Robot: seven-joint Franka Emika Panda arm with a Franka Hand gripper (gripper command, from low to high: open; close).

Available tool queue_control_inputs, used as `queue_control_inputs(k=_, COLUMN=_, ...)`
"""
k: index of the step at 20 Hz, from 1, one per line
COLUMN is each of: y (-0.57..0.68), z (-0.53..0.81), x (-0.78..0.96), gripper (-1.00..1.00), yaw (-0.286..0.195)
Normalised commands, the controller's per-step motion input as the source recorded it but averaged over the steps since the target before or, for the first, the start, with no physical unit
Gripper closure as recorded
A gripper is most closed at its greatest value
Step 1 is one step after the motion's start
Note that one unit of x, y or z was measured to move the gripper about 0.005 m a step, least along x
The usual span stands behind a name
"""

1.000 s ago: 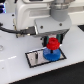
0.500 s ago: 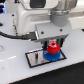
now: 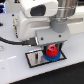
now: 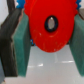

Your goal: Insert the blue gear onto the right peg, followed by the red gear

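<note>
My gripper (image 3: 50, 48) is shut on the red gear (image 3: 50, 50) and holds it just above the blue gear (image 3: 53, 57). The blue gear lies flat at the exterior view's right end of the grey black-edged plate (image 3: 35, 59). The right peg is hidden under the gears. In the wrist view the red gear (image 4: 50, 27) fills the middle, with its dark centre hole showing, and a finger (image 4: 19, 45) presses on each side of it. I cannot tell whether the red gear touches the blue gear.
The plate lies on a white table (image 3: 70, 72). The arm's white body (image 3: 35, 22) hangs over the plate's far side. A dark cable (image 3: 10, 40) runs across the exterior view's left.
The gripper has come down with the red gear, closer to the blue gear. The blue gear and plate have not moved.
</note>
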Motion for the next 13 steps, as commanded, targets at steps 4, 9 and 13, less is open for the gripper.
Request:
queue_control_inputs(k=4, y=0.23, z=0.45, x=0.01, gripper=-1.00, yaw=0.000)
queue_control_inputs(k=9, y=0.19, z=0.57, x=0.00, gripper=-1.00, yaw=0.000)
queue_control_inputs(k=13, y=0.04, z=0.15, x=0.00, gripper=-1.00, yaw=0.000)
